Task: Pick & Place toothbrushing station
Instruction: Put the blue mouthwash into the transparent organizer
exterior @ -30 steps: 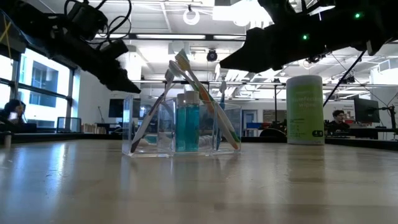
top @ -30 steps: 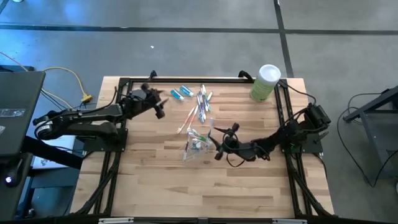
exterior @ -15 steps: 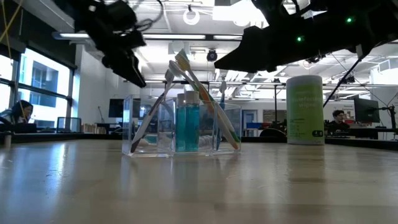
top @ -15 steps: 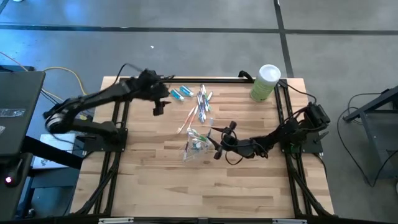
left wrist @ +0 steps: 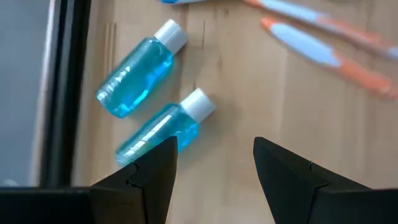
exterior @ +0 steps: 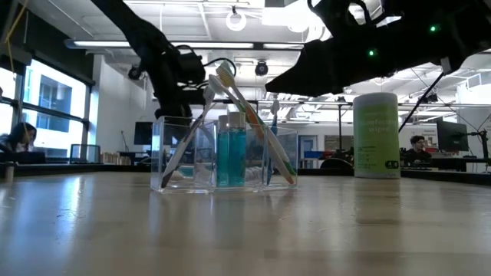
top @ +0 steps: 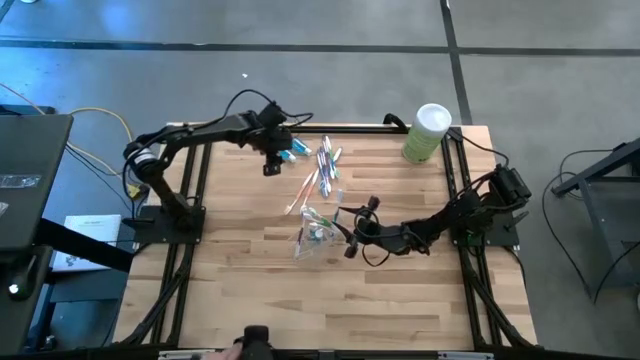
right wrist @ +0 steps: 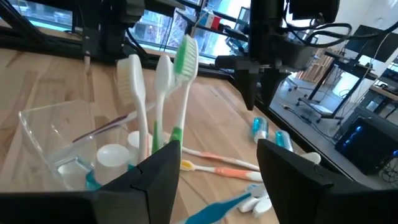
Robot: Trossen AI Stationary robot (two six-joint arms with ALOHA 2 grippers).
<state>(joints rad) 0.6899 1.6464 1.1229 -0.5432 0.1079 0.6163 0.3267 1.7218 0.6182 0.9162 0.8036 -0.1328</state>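
Wooden table (top: 250, 290): left gripper (left wrist: 211, 163) spread above two tubes (left wrist: 158, 129); right gripper (right wrist: 217, 163) spread by cup (right wrist: 59, 155). Next: descend, pinch one tube.

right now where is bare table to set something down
The front strip of the wooden table below the clear cup is bare, as is the left side. Crowded: the back middle, with blue tubes and loose toothbrushes.

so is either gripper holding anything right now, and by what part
Nothing is held. The left gripper hangs open above the two teal tubes on the table; the right gripper is open beside the clear cup of toothbrushes.
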